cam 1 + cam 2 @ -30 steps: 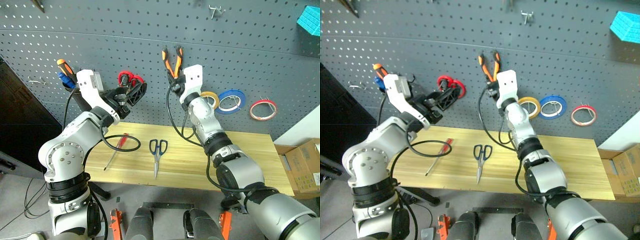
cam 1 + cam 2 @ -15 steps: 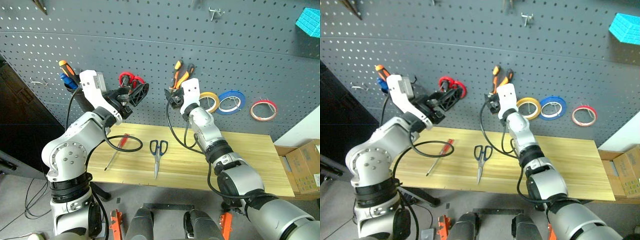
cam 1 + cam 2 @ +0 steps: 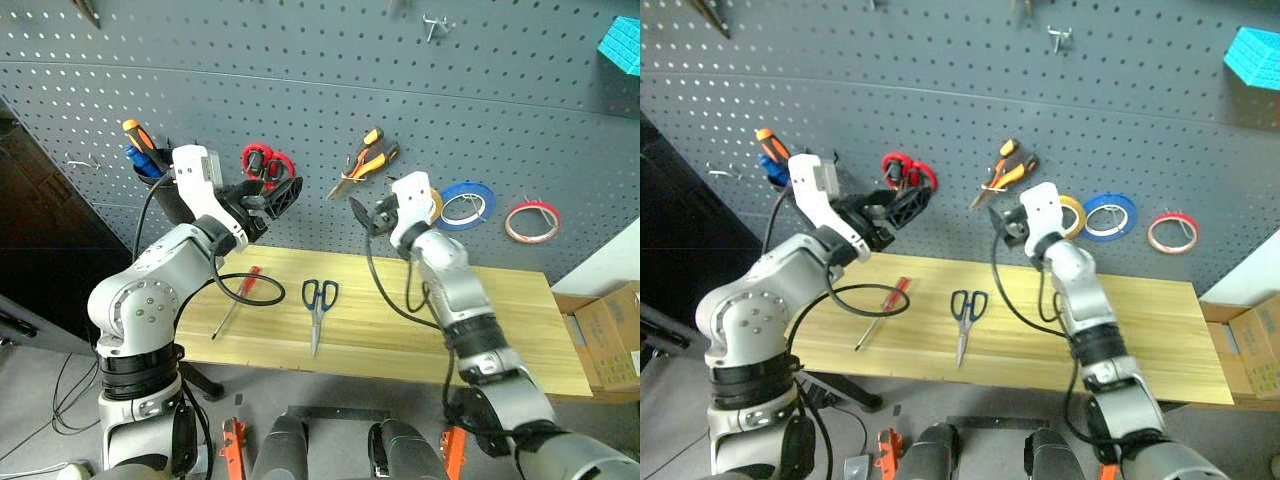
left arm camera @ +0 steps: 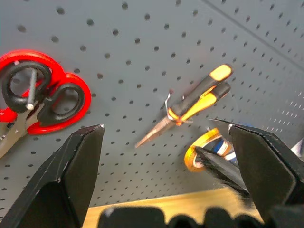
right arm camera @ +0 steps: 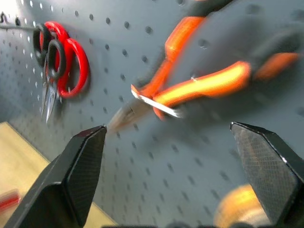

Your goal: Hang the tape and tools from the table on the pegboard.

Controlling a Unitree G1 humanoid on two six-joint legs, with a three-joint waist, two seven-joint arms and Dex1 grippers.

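Two tools lie flat on the table (image 3: 500,330): dark-handled scissors (image 3: 317,306) near the middle, blades toward the front edge, and a slim red-handled screwdriver (image 3: 233,302) to their left, partly crossed by a black cable loop (image 3: 248,290). Pliers (image 3: 362,162), orange and black handles, hang tilted on the pegboard (image 3: 300,60), nose pointing down-left, handles up-right. Red tape (image 3: 530,222) hangs on the board far right, thin ring with pale inner rim. Blue tape (image 3: 461,203) hangs beside it, yellow tape (image 3: 1072,214) next, partly hidden behind the right arm. Red-handled scissors (image 3: 264,162) hang left of the pliers; a holder with an orange-handled screwdriver (image 3: 138,139) sits further left. Right gripper (image 5: 178,175) is spread wide, empty, just below and in front of the pliers, not touching them. Left gripper (image 4: 166,171) is also spread wide, empty, pointed at the board between the red scissors and the pliers. A cardboard box (image 3: 608,335) sits on the floor at right.
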